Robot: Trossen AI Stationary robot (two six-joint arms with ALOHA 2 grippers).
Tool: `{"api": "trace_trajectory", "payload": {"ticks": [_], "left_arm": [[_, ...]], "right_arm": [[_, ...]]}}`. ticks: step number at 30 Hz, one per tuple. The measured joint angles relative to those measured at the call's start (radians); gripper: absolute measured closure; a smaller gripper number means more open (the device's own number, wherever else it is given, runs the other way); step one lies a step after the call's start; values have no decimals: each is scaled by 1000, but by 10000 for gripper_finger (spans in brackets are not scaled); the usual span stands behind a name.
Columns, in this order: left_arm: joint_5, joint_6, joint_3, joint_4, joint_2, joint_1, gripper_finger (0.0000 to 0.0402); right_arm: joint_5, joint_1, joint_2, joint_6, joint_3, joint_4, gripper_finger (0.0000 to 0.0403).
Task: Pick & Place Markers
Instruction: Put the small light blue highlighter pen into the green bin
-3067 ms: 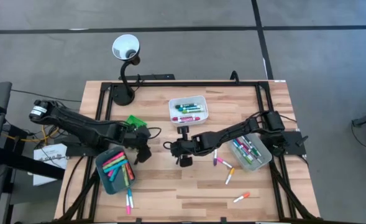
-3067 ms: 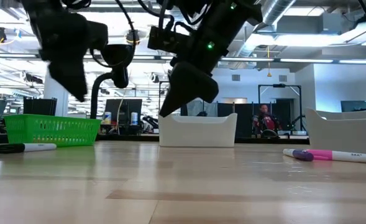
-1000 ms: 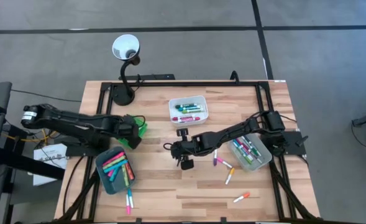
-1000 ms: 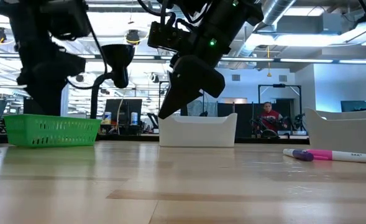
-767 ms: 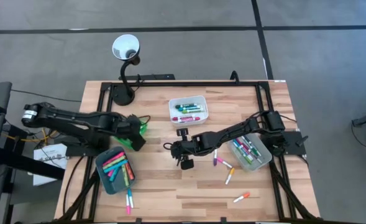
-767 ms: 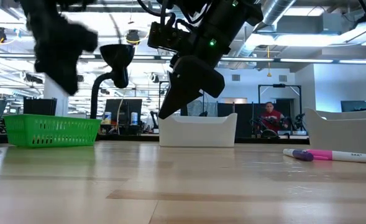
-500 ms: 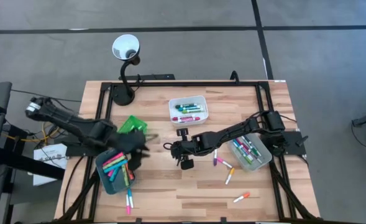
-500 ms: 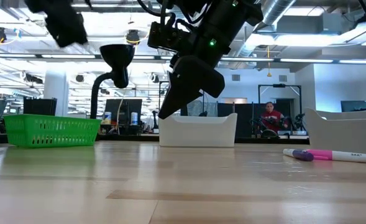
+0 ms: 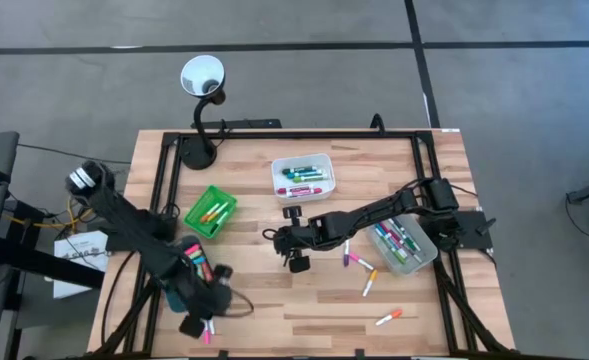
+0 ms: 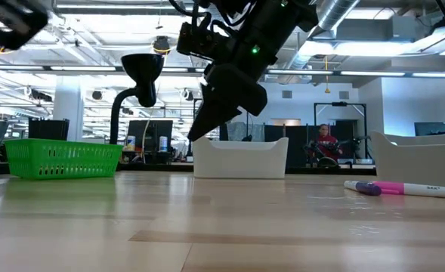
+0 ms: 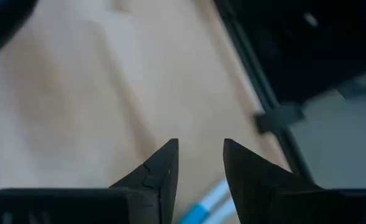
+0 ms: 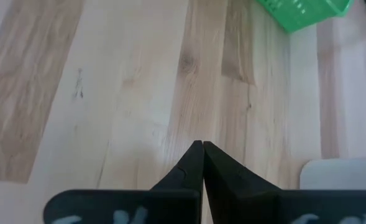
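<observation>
Left gripper (image 9: 196, 322) low at 7 o'clock on the pale wood table (image 9: 274, 310), tapered dark fingers (image 11: 161, 171) parted by a narrow gap, nothing held, over thin markers (image 9: 208, 327). Right gripper (image 9: 296, 261) mid-table, blades pressed together, empty. More markers (image 9: 359, 262) loose at 4 o'clock; others in mesh green tray (image 9: 211, 212).

The left gripper (image 9: 196, 322) is over the markers (image 9: 208, 327) near the table's (image 9: 274, 300) front edge; green tray (image 9: 211, 212) holds three markers.
</observation>
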Motion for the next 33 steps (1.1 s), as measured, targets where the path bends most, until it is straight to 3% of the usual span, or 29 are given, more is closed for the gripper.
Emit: {"api": "trace_trajectory", "payload": {"ticks": [6,17,33], "left_arm": [[146,67,33,-9,135,-64,279],[70,177,32,-8,245,-95,280],[59,287,30,-35,241,-103,280]], "right_arm": [[0,0,0,15,0,36,403],[0,0,0,34,0,39,403],[0,0,0,34,0,32,403]]}}
